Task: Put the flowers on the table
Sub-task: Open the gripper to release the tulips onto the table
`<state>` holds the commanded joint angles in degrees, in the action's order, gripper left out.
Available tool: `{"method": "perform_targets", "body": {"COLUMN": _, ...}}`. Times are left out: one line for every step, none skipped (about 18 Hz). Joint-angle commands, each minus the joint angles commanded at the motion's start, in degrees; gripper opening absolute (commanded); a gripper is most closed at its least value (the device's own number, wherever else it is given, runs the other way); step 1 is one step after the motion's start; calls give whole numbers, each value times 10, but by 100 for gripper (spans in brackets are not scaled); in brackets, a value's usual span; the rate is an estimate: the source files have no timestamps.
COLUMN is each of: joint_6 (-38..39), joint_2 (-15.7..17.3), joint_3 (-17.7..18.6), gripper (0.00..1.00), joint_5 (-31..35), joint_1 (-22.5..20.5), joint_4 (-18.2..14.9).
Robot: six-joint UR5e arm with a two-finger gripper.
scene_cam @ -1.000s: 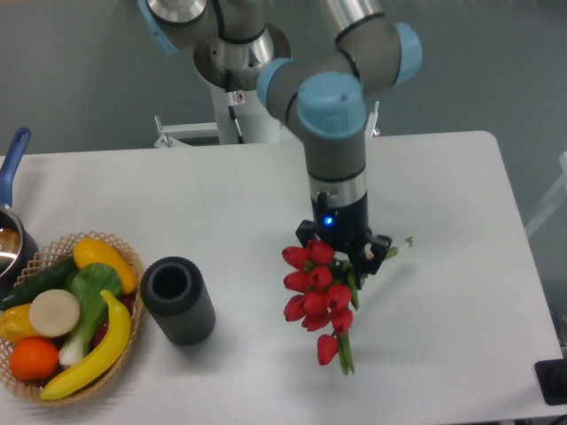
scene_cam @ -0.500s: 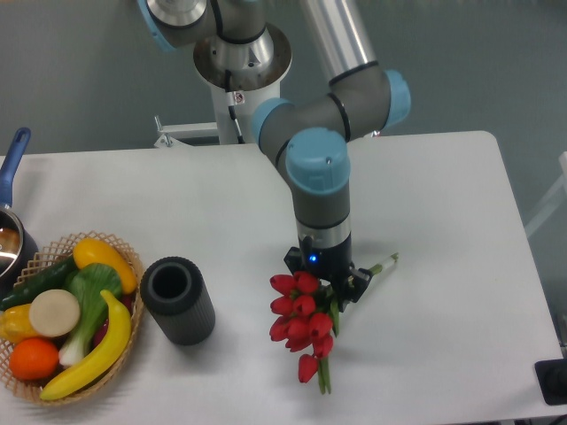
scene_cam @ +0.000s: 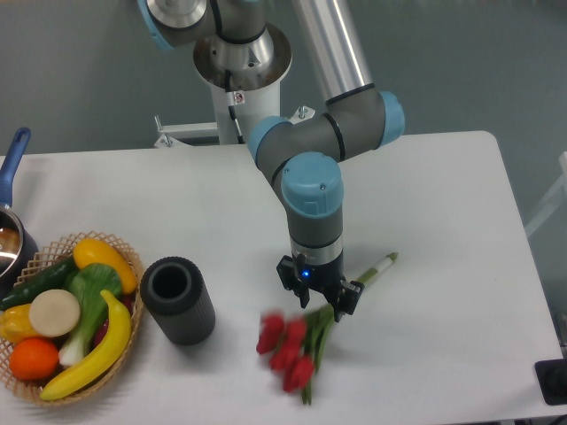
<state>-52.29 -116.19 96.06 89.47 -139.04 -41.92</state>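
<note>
The flowers (scene_cam: pixel 285 351), red tulips on green stems, lie blurred low over the white table (scene_cam: pixel 443 212) near its front edge. The buds point front-left. The stem end (scene_cam: pixel 383 262) pokes out to the right of the gripper. My gripper (scene_cam: pixel 317 296) points straight down just above the stems, which pass beneath it. Its fingers (scene_cam: pixel 348 301) are sharp while the buds are smeared, so the bunch moves free of them. The jaws stand open above the stems.
A black ribbed cylinder vase (scene_cam: pixel 177 299) stands upright left of the flowers. A wicker basket (scene_cam: pixel 133 267) of fruit and vegetables sits at the front left. A pot with a blue handle (scene_cam: pixel 12 159) is at the left edge. The arm's base (scene_cam: pixel 239 62) rises behind the table.
The gripper has come down and slightly left with the flowers. Now the buds have dropped away from it toward the table, down and left, and are blurred.
</note>
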Motion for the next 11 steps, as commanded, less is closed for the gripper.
{"method": "perform_targets", "body": {"joint_6": 0, "joint_2": 0, "joint_3": 0, "gripper": 93, "joint_5": 0, "joint_1": 0, "joint_4": 0}}
{"method": "perform_targets", "body": {"joint_6": -1, "joint_2": 3, "joint_3": 0, "gripper": 96, "joint_5": 0, "joint_1": 0, "joint_4": 0}}
{"method": "perform_targets", "body": {"joint_6": -1, "joint_2": 6, "joint_3": -1, "gripper": 98, "joint_5": -1, "joint_1": 0, "joint_4": 0}}
{"method": "perform_targets", "body": {"joint_6": -9, "joint_2": 10, "joint_3": -3, "gripper": 99, "joint_5": 0, "joint_1": 0, "joint_4": -1}}
{"method": "perform_targets", "body": {"joint_6": -20, "joint_2": 16, "joint_3": -7, "gripper": 100, "joint_5": -1, "joint_1": 0, "joint_4": -2}}
{"method": "perform_targets", "body": {"joint_6": -33, "joint_2": 28, "joint_3": -17, "gripper": 100, "joint_5": -4, "joint_1": -5, "joint_4": -6}}
{"method": "perform_targets", "body": {"joint_6": -34, "joint_2": 33, "joint_3": -23, "gripper": 100, "joint_5": -4, "joint_1": -7, "joint_4": -7}}
{"method": "perform_targets", "body": {"joint_6": -35, "joint_2": 37, "joint_3": -27, "gripper": 100, "joint_5": -2, "joint_1": -8, "joint_4": -7}}
{"method": "perform_targets", "body": {"joint_6": -39, "joint_2": 41, "joint_3": -31, "gripper": 100, "joint_5": -1, "joint_1": -14, "joint_4": -7}}
{"method": "perform_targets", "body": {"joint_6": -53, "joint_2": 53, "joint_3": -32, "gripper": 100, "joint_5": -1, "joint_1": -23, "joint_4": -9}}
{"method": "perform_targets", "body": {"joint_6": -82, "joint_2": 64, "joint_3": -30, "gripper": 100, "joint_5": 1, "joint_1": -30, "joint_4": -13}}
